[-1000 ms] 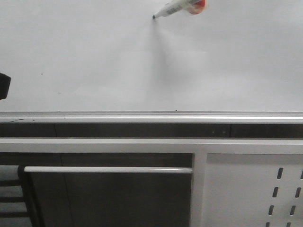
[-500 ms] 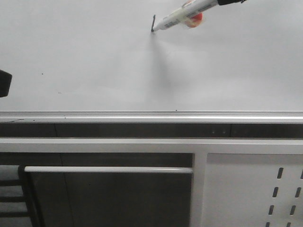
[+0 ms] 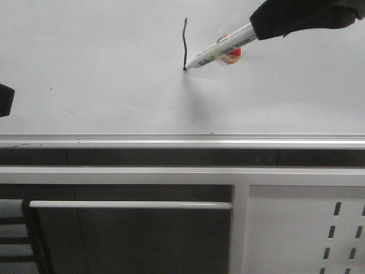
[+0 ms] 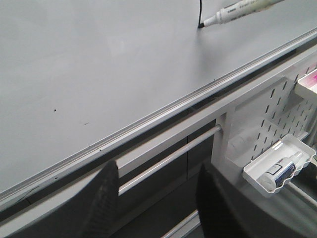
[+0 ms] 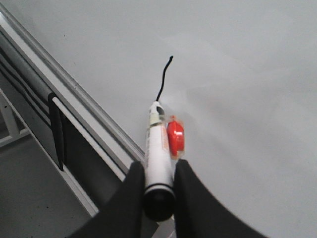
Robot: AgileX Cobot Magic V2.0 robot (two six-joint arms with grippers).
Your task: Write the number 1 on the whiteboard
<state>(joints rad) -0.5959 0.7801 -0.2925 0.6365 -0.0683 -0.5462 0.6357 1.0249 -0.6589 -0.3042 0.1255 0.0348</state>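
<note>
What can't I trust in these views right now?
- Marker label: too small and blurred in every view.
- Right gripper: cut off by the front view's top edge.
- Items in the white tray: too blurred in the left wrist view.
- Left gripper: empty, only dark blurred fingers show.

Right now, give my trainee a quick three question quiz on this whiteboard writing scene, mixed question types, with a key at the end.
1. True or false: the marker tip touches the whiteboard.
2. Which end effector holds the marker? A) left end effector B) right end effector
3. Fill in: the black stroke runs from the marker tip toward the board's ____ edge in the front view.

Key: 1 true; 2 B; 3 top.
</note>
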